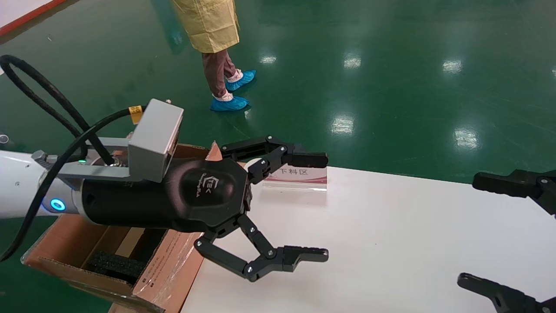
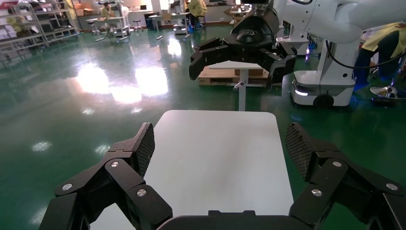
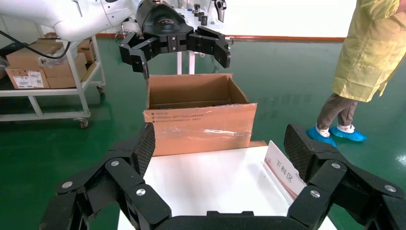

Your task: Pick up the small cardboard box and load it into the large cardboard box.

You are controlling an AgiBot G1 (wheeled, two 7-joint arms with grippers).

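Note:
The large cardboard box (image 1: 167, 261) stands at the white table's (image 1: 391, 243) left edge, flaps up, with black foam (image 1: 115, 263) inside. It also shows in the right wrist view (image 3: 198, 120), with tape and small print on the near flap. The small cardboard box shows in no view. My left gripper (image 1: 323, 206) is open and empty, held above the table's left part just past the large box; the right wrist view shows it (image 3: 174, 43) above the box. My right gripper (image 1: 469, 230) is open and empty over the table's right edge.
A small sign with red print (image 1: 297, 176) stands at the table's far edge, near the left gripper's upper finger. A person in a yellow coat (image 1: 215, 39) stands on the green floor beyond. A cart with cartons (image 3: 43, 67) stands behind the large box.

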